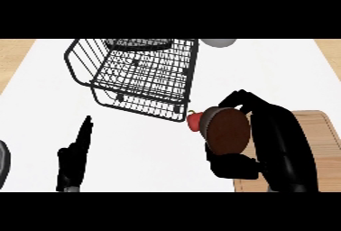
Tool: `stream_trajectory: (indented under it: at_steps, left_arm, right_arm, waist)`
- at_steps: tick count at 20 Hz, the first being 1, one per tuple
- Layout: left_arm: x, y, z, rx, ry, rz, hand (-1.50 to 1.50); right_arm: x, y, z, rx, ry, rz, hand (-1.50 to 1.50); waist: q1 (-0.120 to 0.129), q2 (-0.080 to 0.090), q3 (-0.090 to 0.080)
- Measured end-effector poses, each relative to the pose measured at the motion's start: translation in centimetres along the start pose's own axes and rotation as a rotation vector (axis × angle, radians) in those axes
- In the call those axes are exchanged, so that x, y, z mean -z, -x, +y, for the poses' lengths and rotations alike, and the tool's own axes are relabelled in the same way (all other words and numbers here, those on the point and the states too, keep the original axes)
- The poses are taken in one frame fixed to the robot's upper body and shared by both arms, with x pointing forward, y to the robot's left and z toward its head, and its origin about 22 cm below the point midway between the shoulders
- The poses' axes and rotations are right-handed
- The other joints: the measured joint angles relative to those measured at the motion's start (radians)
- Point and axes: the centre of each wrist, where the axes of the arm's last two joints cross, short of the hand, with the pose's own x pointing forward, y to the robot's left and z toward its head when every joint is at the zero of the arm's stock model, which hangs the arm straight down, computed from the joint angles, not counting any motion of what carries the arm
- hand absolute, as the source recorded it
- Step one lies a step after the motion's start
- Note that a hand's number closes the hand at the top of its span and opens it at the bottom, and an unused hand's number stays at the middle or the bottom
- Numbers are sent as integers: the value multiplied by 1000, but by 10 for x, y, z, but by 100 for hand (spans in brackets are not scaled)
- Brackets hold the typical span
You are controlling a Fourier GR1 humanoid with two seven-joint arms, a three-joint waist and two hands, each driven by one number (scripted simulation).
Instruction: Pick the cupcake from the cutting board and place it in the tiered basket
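Note:
My right hand point(279, 144) is curled round the cupcake point(228, 131), which lies tilted on its side with its brown round face toward me. The hand holds it over the white counter, just left of the wooden cutting board point(325, 135) and just below the near right corner of the black wire tiered basket point(143, 76). A red thing point(194, 121) shows at the cupcake's left edge, close to the basket's lower rim. Edge-on at the lower left is my left hand point(75, 155), open with fingers straight and pointing up the counter.
A grey round object point(218, 42) sits at the top edge just right of the basket. A dark rounded thing point(3, 164) pokes in at the left edge. Wooden floor shows past the counter's top corners.

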Motion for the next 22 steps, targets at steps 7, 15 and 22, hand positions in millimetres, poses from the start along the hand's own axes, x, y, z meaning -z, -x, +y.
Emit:
stream_trajectory:
  at_steps: [7,15,22]
  left_arm:
    - [3,-3,-8,4,2,-2,0]
    - [4,-5,1,3,14,7,0]
    - [4,-6,-8,0,20,-5,0]
  right_arm:
    - [-10,-44,-58,21,164,-175,150]
    - [24,-87,-82,6,204,-181,150]
    - [69,-118,-78,-22,172,-114,150]
  waist:
    - [8,2,0]
    - [16,5,-1]
    - [23,8,-1]
